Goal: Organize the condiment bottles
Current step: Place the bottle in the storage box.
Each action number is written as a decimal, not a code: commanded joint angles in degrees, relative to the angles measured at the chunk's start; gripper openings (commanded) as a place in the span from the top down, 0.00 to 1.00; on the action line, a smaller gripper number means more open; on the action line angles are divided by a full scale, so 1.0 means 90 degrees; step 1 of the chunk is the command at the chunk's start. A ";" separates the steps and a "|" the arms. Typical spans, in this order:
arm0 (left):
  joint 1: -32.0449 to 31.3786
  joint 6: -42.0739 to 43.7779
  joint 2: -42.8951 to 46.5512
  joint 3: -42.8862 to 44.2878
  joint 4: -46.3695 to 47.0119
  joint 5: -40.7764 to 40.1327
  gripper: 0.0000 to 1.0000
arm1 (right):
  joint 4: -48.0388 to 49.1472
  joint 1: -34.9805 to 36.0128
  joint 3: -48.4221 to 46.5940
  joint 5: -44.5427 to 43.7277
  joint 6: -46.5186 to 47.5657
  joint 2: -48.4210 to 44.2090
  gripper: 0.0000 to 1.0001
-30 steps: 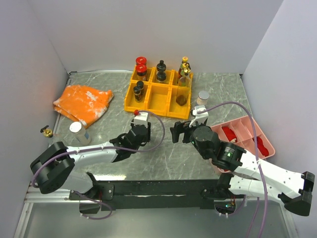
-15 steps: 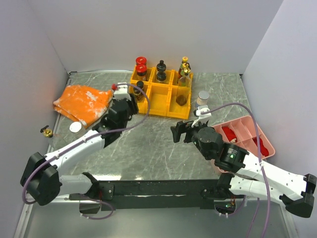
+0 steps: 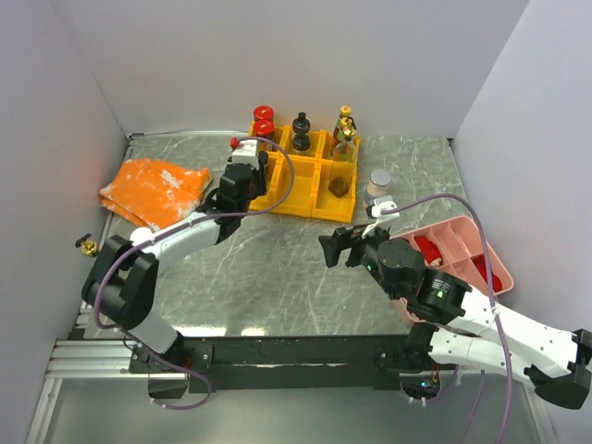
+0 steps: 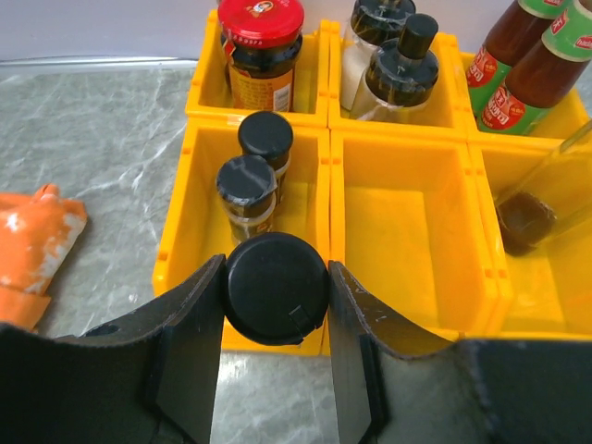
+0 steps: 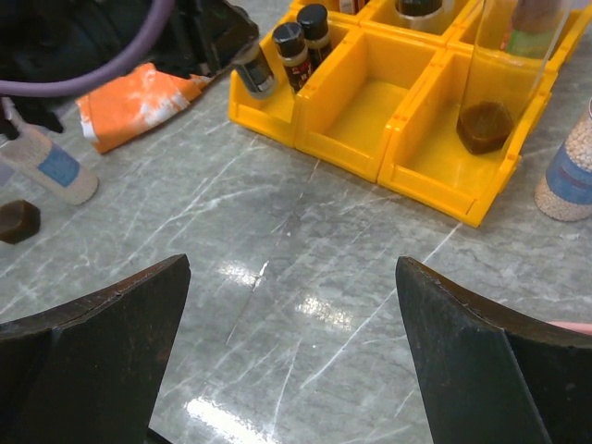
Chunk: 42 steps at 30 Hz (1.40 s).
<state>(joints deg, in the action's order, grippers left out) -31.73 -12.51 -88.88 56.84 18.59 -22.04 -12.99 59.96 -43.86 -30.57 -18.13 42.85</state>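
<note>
My left gripper is shut on a black-capped bottle and holds it at the front edge of the front-left bin of the yellow organizer. That bin holds two black-capped bottles. The back bins hold a red-capped jar, black-capped bottles and red sauce bottles. A clear bottle with dark liquid stands in the front-right bin. My right gripper is open and empty over bare table. A silver-capped jar stands right of the organizer.
An orange cloth lies at the left. A pink tray with red packets sits at the right. A small gold-capped bottle stands by the left wall. A clear bottle with a blue label stands near it.
My left gripper has swung from the table's middle away to the yellow organizer's front-left bin. The right gripper has barely shifted.
</note>
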 commanded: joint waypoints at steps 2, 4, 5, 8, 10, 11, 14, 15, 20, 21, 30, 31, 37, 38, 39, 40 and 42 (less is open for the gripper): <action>0.0107 0.0247 -0.0348 0.0413 0.0785 0.0125 0.99 | 0.0301 -0.0012 -0.0039 0.0008 0.0149 -0.0161 0.00; 0.0156 0.0287 -0.0494 0.0403 0.0980 0.0164 0.99 | 0.0330 -0.0022 0.0000 -0.0002 0.0178 -0.0201 0.00; 0.0175 0.0316 -0.0553 0.0384 0.1049 0.0183 0.99 | 0.0359 -0.0022 0.0010 -0.0002 0.0188 -0.0210 0.00; 0.0253 0.0375 -0.0778 0.0413 0.1303 0.0271 0.99 | 0.0399 -0.0032 0.0049 -0.0031 0.0227 -0.0220 0.00; 0.0322 0.0375 -0.0934 0.0452 0.1391 0.0330 0.99 | 0.0399 -0.0022 0.0058 -0.0061 0.0247 -0.0210 0.00; 0.0341 0.0365 -0.0993 0.0452 0.1450 0.0388 0.98 | 0.0409 -0.0022 0.0058 -0.0099 0.0266 -0.0210 0.00; 0.0429 0.0287 -0.1188 0.0471 0.1538 0.0476 0.95 | 0.0438 -0.0022 0.0078 -0.0148 0.0296 -0.0210 0.00; 0.0478 0.0258 -0.1237 0.0472 0.1557 0.0554 0.94 | 0.0448 -0.0032 0.0088 -0.0178 0.0286 -0.0210 0.00; 0.0537 0.0189 -0.1491 0.0394 0.1821 0.0662 0.87 | 0.0467 -0.0032 0.0098 -0.0236 0.0315 -0.0220 0.00; 0.0566 0.0180 -0.1520 0.0374 0.1899 0.0681 0.81 | 0.0477 -0.0032 0.0097 -0.0256 0.0315 -0.0220 0.00; 0.0615 0.0131 -0.1794 0.0325 0.2026 0.0809 0.65 | 0.0477 -0.0032 0.0098 -0.0315 0.0315 -0.0230 0.00; 0.0615 0.0102 -0.1775 0.0306 0.2036 0.0818 0.64 | 0.0467 -0.0022 0.0088 -0.0324 0.0306 -0.0230 0.00; 0.0615 0.0023 -0.1697 0.0266 0.1968 0.0809 0.53 | 0.0448 -0.0032 0.0127 -0.0324 0.0267 -0.0357 0.00; 0.0615 0.0013 -0.1706 0.0276 0.1910 0.0799 0.48 | 0.0457 -0.0032 0.0136 -0.0315 0.0257 -0.0386 0.00; 0.0615 0.0013 -0.1706 0.0305 0.1851 0.0760 0.45 | 0.0448 -0.0032 0.0137 -0.0286 0.0247 -0.0396 0.00; 0.0615 -0.0025 -0.1735 0.0383 0.1793 0.0702 0.42 | 0.0428 -0.0022 0.0127 -0.0285 0.0247 -0.0406 0.00; 0.0625 -0.0055 -0.1726 0.0442 0.1597 0.0604 0.38 | 0.0350 -0.0032 0.0088 -0.0256 0.0237 -0.0425 0.00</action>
<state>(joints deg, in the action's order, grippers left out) -26.37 -11.77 -104.90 58.52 32.69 -15.81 -10.72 59.94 -42.78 -32.10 -15.97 40.32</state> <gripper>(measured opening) 0.589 0.999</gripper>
